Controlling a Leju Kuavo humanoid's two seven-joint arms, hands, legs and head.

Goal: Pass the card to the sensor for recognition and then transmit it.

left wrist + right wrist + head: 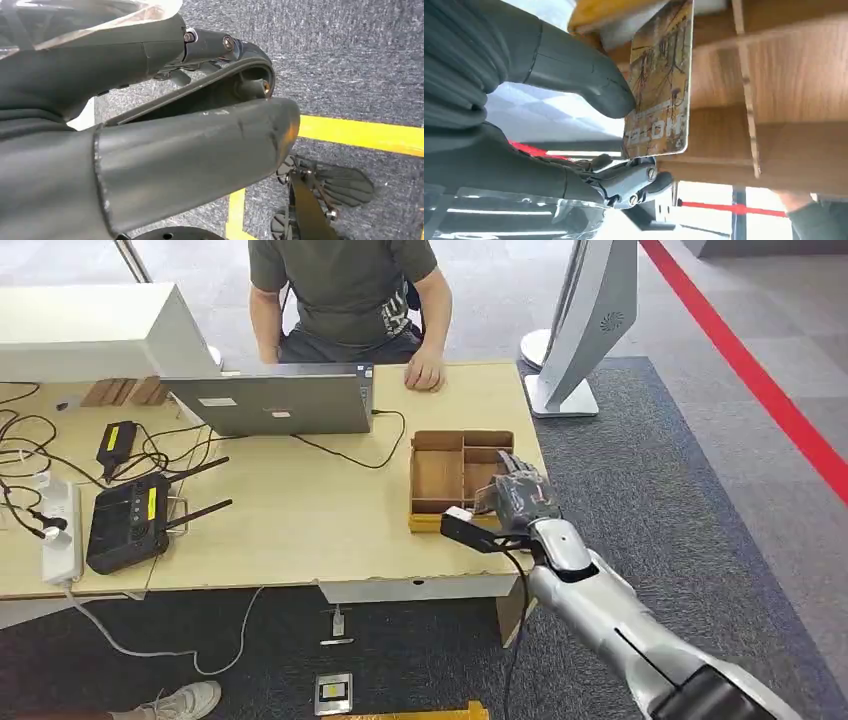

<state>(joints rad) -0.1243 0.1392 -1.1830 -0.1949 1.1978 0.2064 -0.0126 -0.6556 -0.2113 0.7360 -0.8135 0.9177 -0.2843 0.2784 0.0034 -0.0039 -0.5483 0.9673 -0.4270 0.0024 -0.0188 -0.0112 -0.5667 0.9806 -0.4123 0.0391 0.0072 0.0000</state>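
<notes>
While the right hand (574,100) pinches the card (659,85) between thumb and fingers, it hangs over the near edge of the wooden tray (445,472) at the right end of the surface (300,520). Holding the card by one edge leaves its printed face free, which should suit showing it to a sensor; which item serves as the sensor I cannot tell. That arm reaches forward and up from below, wrist turned toward the tray's compartments. A person (345,290) sits behind the laptop (275,400), one hand resting on the surface. Whether the left hand (150,150), hanging above the carpet, is apart or together I cannot tell.
</notes>
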